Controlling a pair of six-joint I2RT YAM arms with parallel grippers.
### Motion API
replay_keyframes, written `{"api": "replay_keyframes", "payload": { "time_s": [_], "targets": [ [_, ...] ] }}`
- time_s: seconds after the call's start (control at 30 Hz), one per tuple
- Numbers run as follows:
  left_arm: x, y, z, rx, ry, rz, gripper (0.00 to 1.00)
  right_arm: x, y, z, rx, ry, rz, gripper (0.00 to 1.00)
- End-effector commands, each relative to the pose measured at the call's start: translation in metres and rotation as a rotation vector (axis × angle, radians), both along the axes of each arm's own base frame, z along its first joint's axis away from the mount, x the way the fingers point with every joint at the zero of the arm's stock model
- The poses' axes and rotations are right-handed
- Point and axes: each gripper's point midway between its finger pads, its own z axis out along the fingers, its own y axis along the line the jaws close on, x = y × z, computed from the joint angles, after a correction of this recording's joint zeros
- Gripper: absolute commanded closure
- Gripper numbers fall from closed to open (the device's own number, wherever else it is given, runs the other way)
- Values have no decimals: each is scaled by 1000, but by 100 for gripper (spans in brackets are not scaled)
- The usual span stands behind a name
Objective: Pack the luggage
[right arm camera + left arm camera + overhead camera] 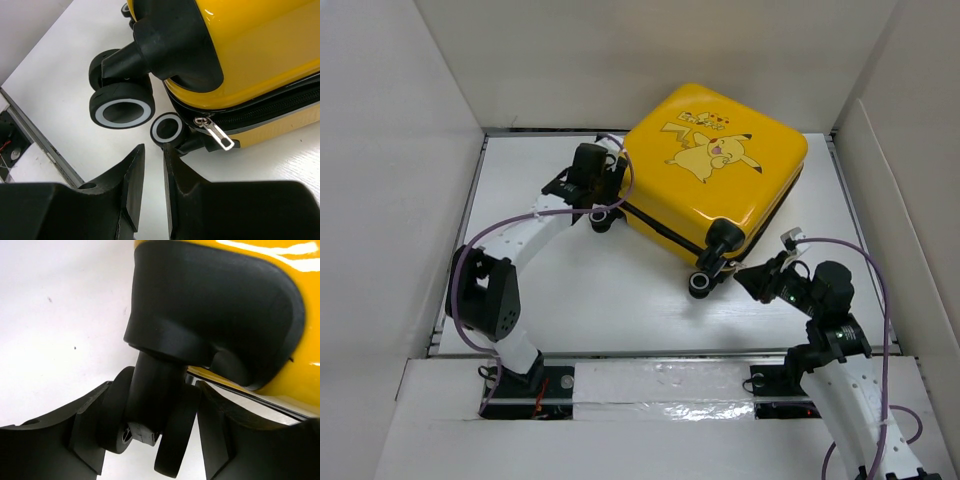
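Note:
The luggage (715,165) is a yellow hard-shell suitcase with a Pikachu print. It lies flat and zipped closed at the back of the white table. My left gripper (605,205) is at its near-left corner. In the left wrist view the gripper (152,407) has its fingers on either side of a black twin caster wheel (172,440), under the yellow shell (311,330). My right gripper (752,277) is at the front-right corner. In the right wrist view the gripper (153,147) is almost closed and empty, just short of a small wheel (167,129) and the silver zipper pull (216,134).
A larger black wheel with a white ring (121,111) stands left of the small one. White walls enclose the table on the left, back and right. A raised white ledge (660,380) runs along the near edge by the arm bases.

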Motion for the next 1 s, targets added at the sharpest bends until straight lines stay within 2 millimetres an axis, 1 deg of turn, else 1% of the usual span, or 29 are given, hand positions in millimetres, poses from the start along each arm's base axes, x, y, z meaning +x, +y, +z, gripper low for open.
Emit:
{"api": "replay_keyframes", "payload": {
  "time_s": [0.0,0.03,0.07,0.1,0.13,0.17,0.2,0.23,0.27,0.3,0.33,0.37,0.4,0.43,0.5,0.57,0.6,0.63,0.67,0.7,0.77,0.8,0.87,0.9,0.93,0.97],
  "targets": [
    [14,-16,51,-86,-118,-54,53,-1,3,6,-2,-28,20,72],
    [12,-20,53,-99,-112,-72,80,-1,3,6,-2,-27,19,71],
    [10,-21,53,-107,-99,-76,92,-1,2,7,-4,-28,13,69],
    [9,-23,58,-121,-102,-83,100,-1,1,7,-4,-29,7,67],
    [5,-26,66,-146,-104,-91,100,-2,0,7,-7,-22,-1,62],
    [0,-26,70,-155,-92,-93,100,-1,-3,8,-10,-24,-20,60],
    [-1,-28,85,-178,-111,-99,100,-2,-5,11,-9,-37,-31,59],
    [-9,-32,101,-217,-123,-128,100,-4,-6,11,-8,-35,-38,59],
    [-14,-34,110,-245,-123,-132,100,-3,-8,14,-8,-39,-55,60],
    [-17,-36,125,-269,-145,-146,100,-5,-9,18,-4,-55,-63,65],
    [-22,-37,140,-312,-155,-154,100,-7,-10,18,-6,-47,-71,76],
    [-27,-38,145,-340,-145,-148,100,-7,-13,21,-4,-52,-90,82],
    [-29,-39,158,-362,-156,-154,100,-8,-14,22,-3,-51,-100,88],
    [-34,-42,162,-380,-147,-170,100,-10,-17,21,-5,-43,-115,96],
    [-39,-43,160,-390,-117,-169,100,-8,-23,15,0,-19,-167,97],
    [-40,-40,152,-382,-104,-154,100,-5,-28,8,7,2,-209,94],
    [-38,-35,139,-368,-85,-130,100,-3,-30,-1,3,27,-225,90],
    [-34,-28,132,-364,-78,-106,100,-1,-31,-4,6,33,-239,81],
    [-31,-25,126,-372,-68,-99,100,1,-32,-6,10,42,-248,77],
    [-29,-19,113,-378,-40,-79,100,1,-35,-4,6,46,-267,72],
    [-27,-16,107,-383,-38,-65,100,5,-41,-7,2,69,-315,68],
    [-29,-15,101,-382,-27,-61,100,7,-41,-8,11,72,-320,67],
    [-31,-14,105,-393,-41,-59,100,14,-45,-9,28,68,-361,66],
    [-34,-13,103,-396,-40,-53,100,19,-45,-12,26,74,-369,66],
    [-36,-8,109,-396,-64,-36,100,25,-43,-9,36,48,-361,63],
    [-37,-5,110,-392,-71,-24,100,26,-38,-12,24,48,-326,62]
  ]
}}
